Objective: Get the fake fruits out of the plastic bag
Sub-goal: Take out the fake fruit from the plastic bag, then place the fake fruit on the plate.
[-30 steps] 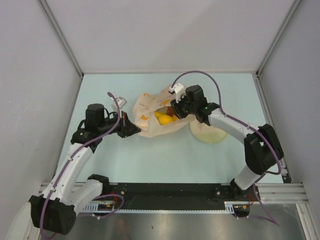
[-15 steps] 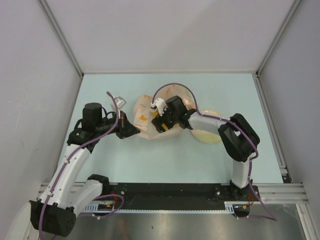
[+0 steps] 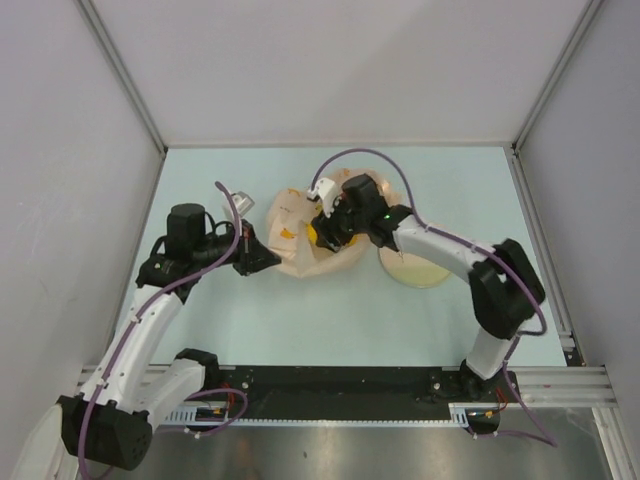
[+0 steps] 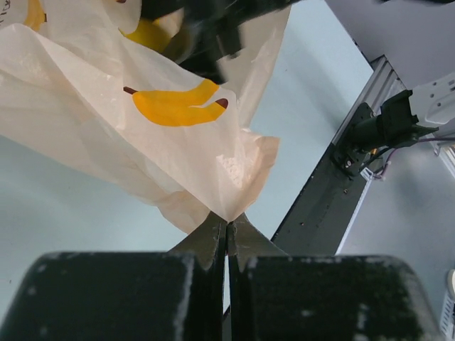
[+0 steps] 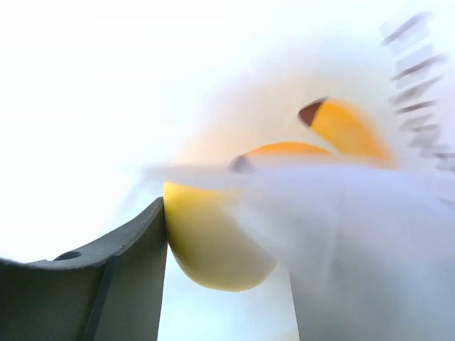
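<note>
The peach plastic bag lies at mid table, with a banana print on its side. My left gripper is shut on the bag's near left corner. My right gripper is inside the bag's mouth. In the right wrist view a yellow lemon sits between its fingers. It touches the left finger, and blurred bag film covers the right finger. Another yellow fruit shows through the bag under the right gripper. The other fruits are hidden.
A round cream plate lies on the table just right of the bag, under the right forearm. The black base rail runs along the near edge. Grey walls close in the table on three sides.
My right gripper went from the bag's right rim down into the bag, then drew back a little. The bag crumpled around it. My left gripper kept its hold on the corner.
</note>
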You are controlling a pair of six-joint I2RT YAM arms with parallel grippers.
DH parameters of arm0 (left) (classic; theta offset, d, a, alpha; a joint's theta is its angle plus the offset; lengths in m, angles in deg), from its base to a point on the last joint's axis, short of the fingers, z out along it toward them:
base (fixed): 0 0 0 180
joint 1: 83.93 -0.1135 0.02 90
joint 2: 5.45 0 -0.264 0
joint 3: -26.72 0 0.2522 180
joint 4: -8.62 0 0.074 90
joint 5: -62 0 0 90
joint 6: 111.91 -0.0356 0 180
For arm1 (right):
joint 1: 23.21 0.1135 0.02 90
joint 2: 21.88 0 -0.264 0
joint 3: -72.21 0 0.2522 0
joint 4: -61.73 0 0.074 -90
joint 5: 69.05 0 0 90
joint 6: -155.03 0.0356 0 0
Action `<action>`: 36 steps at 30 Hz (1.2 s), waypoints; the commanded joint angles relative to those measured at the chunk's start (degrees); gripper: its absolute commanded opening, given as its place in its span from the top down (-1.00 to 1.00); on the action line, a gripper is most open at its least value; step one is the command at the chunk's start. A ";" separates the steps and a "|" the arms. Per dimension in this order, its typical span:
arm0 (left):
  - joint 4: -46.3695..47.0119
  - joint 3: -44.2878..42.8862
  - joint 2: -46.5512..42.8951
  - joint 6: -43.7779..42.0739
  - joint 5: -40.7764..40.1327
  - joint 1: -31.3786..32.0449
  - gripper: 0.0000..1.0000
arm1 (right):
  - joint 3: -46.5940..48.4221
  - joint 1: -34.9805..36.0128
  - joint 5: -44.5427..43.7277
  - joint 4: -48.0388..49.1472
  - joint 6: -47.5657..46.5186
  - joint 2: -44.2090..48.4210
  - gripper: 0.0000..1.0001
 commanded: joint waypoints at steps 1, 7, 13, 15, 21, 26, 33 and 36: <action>3.65 -1.02 2.30 -2.41 0.59 -0.12 0.99 | 6.22 -1.75 9.83 -4.07 4.12 14.05 0.21; 9.53 -0.93 6.69 0.22 -1.52 -0.56 0.99 | 17.27 -10.60 16.61 -13.92 18.18 16.80 0.30; 14.99 -0.93 8.90 4.00 -2.05 -1.27 0.99 | 21.08 -25.10 6.37 -14.80 18.65 20.31 0.32; 14.81 -1.11 9.08 3.92 -2.22 -1.27 0.99 | 19.94 -28.80 3.35 -15.68 17.85 20.58 0.34; 13.94 -0.41 7.50 3.04 -3.10 -1.18 0.99 | 7.03 -35.94 -4.91 -23.41 7.78 20.58 0.40; 12.97 0.12 6.44 2.25 -3.46 -1.18 1.00 | -2.29 -36.64 -7.38 -26.24 0.72 16.98 0.39; 12.88 0.83 5.82 2.69 -2.84 -1.18 0.99 | -9.42 -36.91 -10.55 -18.32 -6.06 11.97 0.32; 12.44 0.82 5.47 2.33 -3.37 -1.18 0.99 | -9.42 -36.30 -10.10 -16.30 -6.50 10.21 0.29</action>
